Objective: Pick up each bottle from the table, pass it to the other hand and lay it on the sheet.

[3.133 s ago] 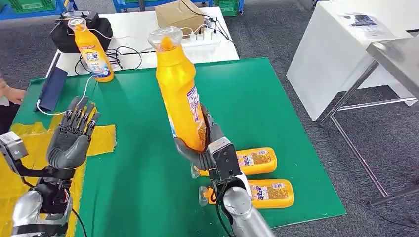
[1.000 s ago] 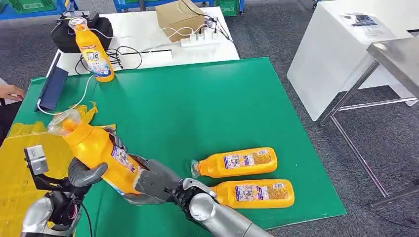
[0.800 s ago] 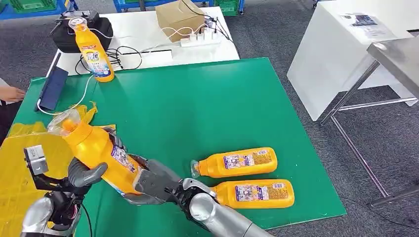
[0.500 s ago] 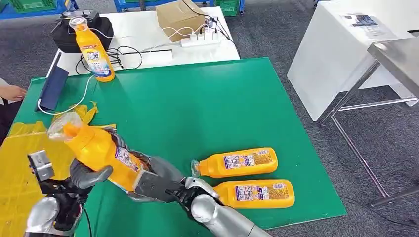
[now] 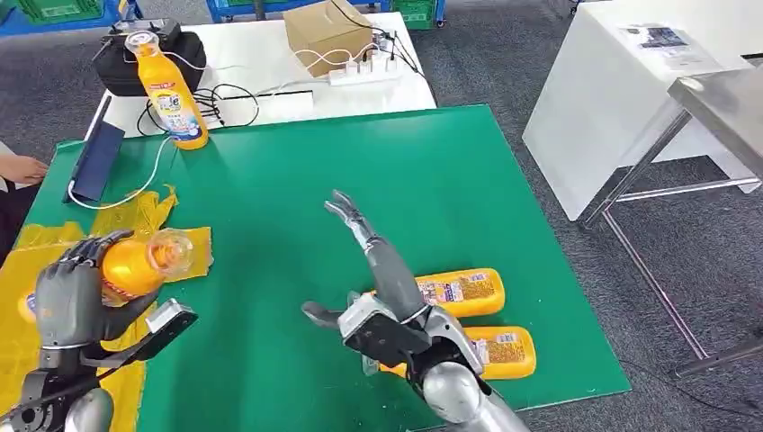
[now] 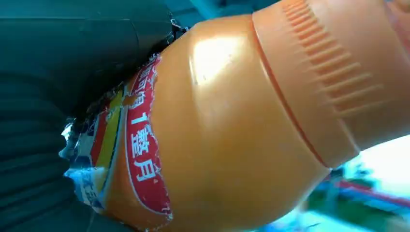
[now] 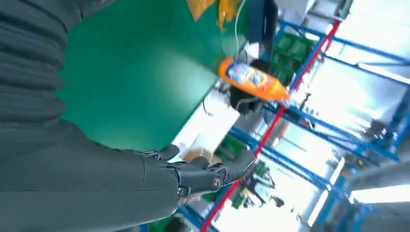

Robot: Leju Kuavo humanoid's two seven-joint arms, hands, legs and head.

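Orange bottle (image 5: 135,265) w/ clear cap, red-blue label, gripped by left hand (image 5: 67,301) over yellow sheet (image 5: 27,310); right hand (image 5: 369,270) empty, fingers spread.

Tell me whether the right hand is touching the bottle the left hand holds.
Apart. In the head view the right hand is open over the green mat, with bare mat between it and the bottle gripped by the left hand.

Two bottles (image 5: 459,292) lying right on mat (image 5: 297,180), upright bottle (image 5: 168,90) far left
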